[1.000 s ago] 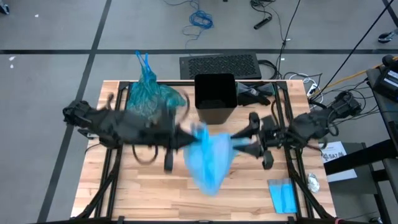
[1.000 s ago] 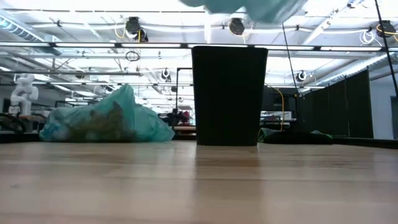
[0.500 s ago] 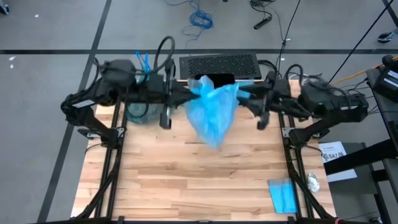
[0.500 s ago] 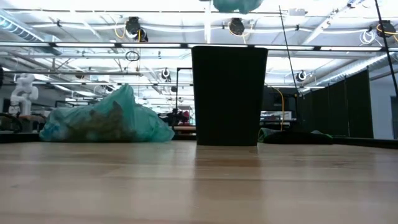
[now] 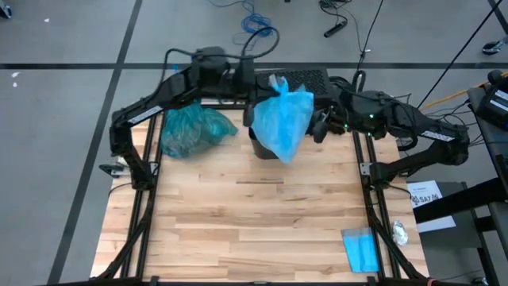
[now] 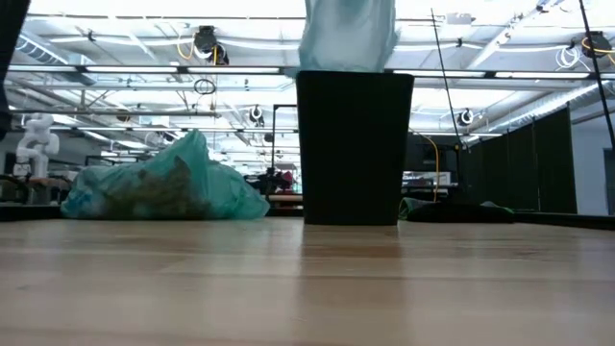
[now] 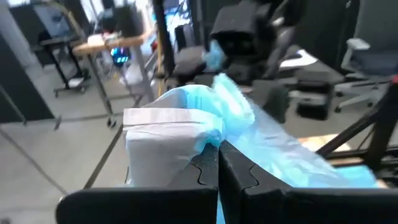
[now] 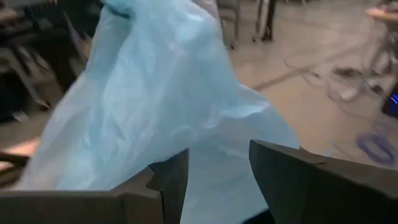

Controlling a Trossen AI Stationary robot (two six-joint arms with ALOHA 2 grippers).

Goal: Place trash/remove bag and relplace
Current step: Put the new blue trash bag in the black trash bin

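A pale sky-blue plastic bag [image 5: 282, 119] hangs over the mouth of the small black bin [image 6: 354, 144] at the table's far edge; its lower end [image 6: 348, 34] shows just above the bin's rim. My left gripper [image 5: 266, 82] is shut on the bag's top. My right gripper [image 5: 317, 125] stands at the bag's right side, its fingers apart, with bag film [image 8: 186, 106] in front of them and in the gap. The teal-green bag [image 5: 190, 131], with scraps inside, lies on its side on the table left of the bin. My left gripper pinches a gathered bit of the sky-blue bag's top edge [image 7: 214, 134] between its two fingers, coming about level from the table's left. The bag hangs slack below the hold, clear of the table, above the bin. My right gripper: whether its fingers touch the bag film, I cannot tell.
A folded stack of blue plastic [image 5: 361, 250] lies at the table's near right corner, with a crumpled silvery scrap [image 5: 399, 232] beside it. A black grille [image 5: 279, 79] lies beyond the far edge. The wooden tabletop [image 5: 254, 214] spreads toward the near edge.
Both grippers have swung from the middle of the table toward its far edge, carrying the sky-blue bag between them. The bag, lifted clear the whole time, has gone from over the mid-table to hanging over the bin. The teal-green bag and the bin have stayed put.
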